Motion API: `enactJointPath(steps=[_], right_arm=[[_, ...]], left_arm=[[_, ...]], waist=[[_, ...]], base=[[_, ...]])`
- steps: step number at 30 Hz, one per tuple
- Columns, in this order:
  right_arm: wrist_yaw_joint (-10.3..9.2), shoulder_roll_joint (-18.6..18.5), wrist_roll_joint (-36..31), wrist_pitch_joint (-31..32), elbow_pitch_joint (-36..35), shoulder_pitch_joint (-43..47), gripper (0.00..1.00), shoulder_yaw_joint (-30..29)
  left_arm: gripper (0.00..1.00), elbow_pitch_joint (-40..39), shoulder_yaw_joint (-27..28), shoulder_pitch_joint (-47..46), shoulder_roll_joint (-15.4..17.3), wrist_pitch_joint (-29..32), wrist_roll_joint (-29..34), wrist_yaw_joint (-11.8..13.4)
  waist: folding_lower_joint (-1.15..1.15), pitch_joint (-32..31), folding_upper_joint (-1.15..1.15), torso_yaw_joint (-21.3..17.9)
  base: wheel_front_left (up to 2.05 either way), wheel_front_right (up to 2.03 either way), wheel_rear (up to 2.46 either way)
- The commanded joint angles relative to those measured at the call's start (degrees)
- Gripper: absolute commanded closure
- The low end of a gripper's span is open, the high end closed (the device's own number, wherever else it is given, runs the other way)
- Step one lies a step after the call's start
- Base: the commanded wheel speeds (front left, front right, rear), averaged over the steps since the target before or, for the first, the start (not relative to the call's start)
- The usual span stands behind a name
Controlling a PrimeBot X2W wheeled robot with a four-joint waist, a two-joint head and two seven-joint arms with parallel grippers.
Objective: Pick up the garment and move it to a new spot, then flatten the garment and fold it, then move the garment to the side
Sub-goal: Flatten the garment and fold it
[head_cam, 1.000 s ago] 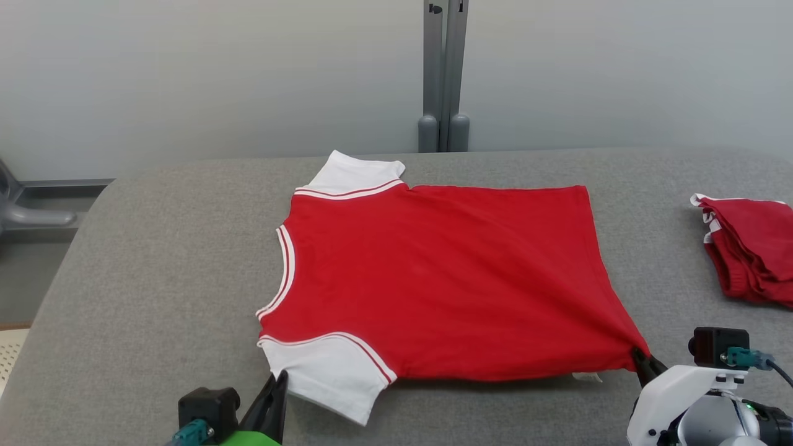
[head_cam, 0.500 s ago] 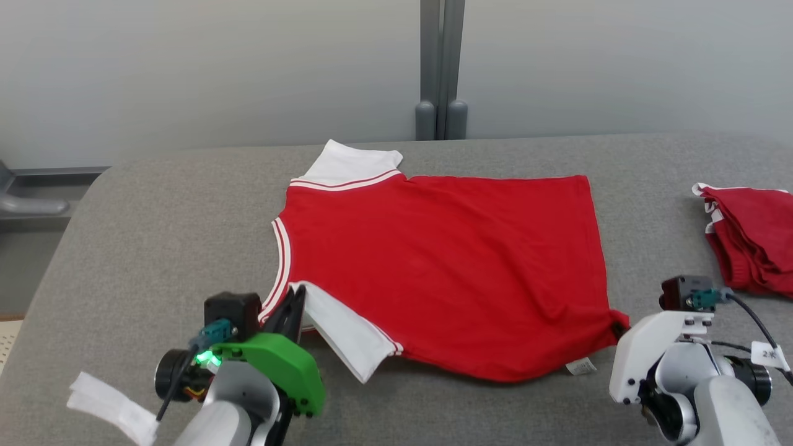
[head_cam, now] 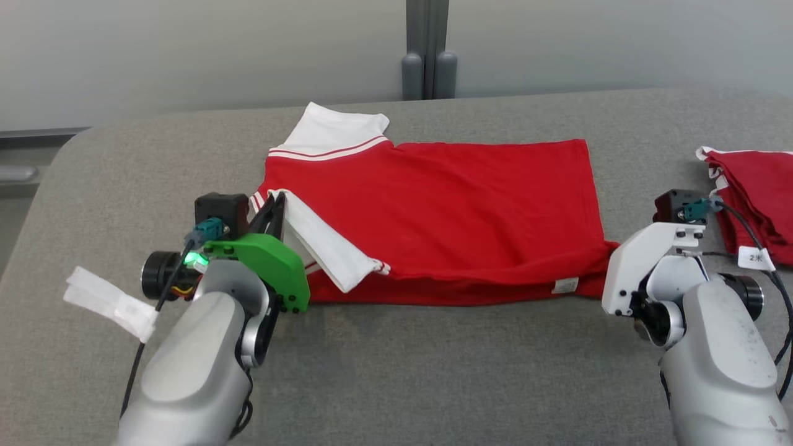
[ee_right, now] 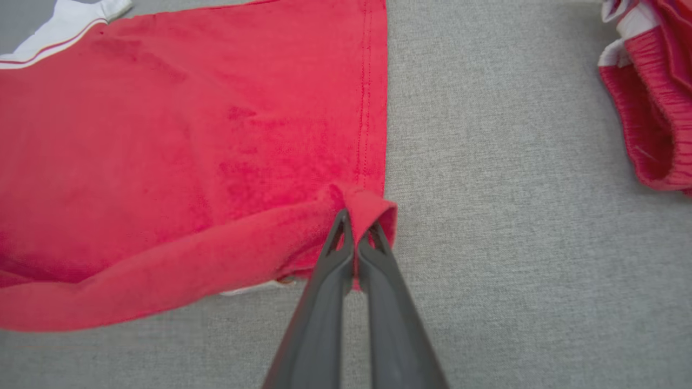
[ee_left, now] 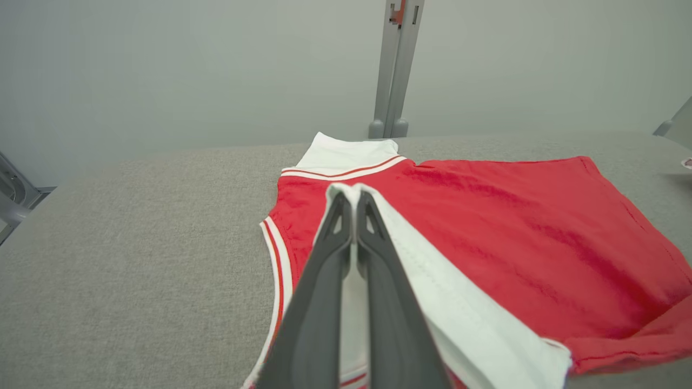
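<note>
The garment [head_cam: 446, 204] is a red T-shirt with white, red-striped sleeves, spread across the grey table [head_cam: 396, 371]. Its near edge is lifted and rolled back over the body. My left gripper [head_cam: 277, 207] is shut on the near white sleeve [ee_left: 432, 292], which drapes over the red cloth; the dark fingers [ee_left: 324, 281] pinch its edge. At the right, my right gripper [ee_right: 354, 224] is shut on the near hem corner [ee_right: 373, 208], held above the table. The far sleeve [head_cam: 328, 133] lies flat.
A second, bunched red garment [head_cam: 756, 192] lies at the table's right edge, close to my right wrist. A grey post [head_cam: 424, 49] stands behind the table against the pale wall. Bare grey surface stretches in front of the shirt.
Both grippers have carried the shirt's near edge away from me, folding sleeve and hem over the body. The head camera has tilted down, so the whole scene sits higher.
</note>
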Motion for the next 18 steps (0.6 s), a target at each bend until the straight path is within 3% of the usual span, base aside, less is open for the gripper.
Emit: enactJointPath(steps=[1,9,18], right_arm=[[-0.09,-0.15,-0.89,-0.25,1.07,-1.91,1.0,-0.31],[-0.09,-0.14,-2.07,-2.68,8.28,-8.25,1.0,-0.04],[-0.09,-0.14,-2.18,-6.26,15.56,-12.53,1.0,0.37]], left_arm=[[1.0,1.51,-0.06,-2.19,-0.16,-0.46,0.44,-0.54],[1.0,11.6,-0.46,-8.97,-1.21,-1.46,0.24,-2.82],[1.0,19.77,-0.34,-13.82,-1.85,-6.36,0.6,-3.59]], waist=[[0.0,1.54,0.0,-0.93],[0.0,2.97,0.0,-1.56],[0.0,4.57,0.0,-2.01]], base=[[0.0,0.0,0.0],[0.0,0.0,0.0],[0.0,0.0,0.0]])
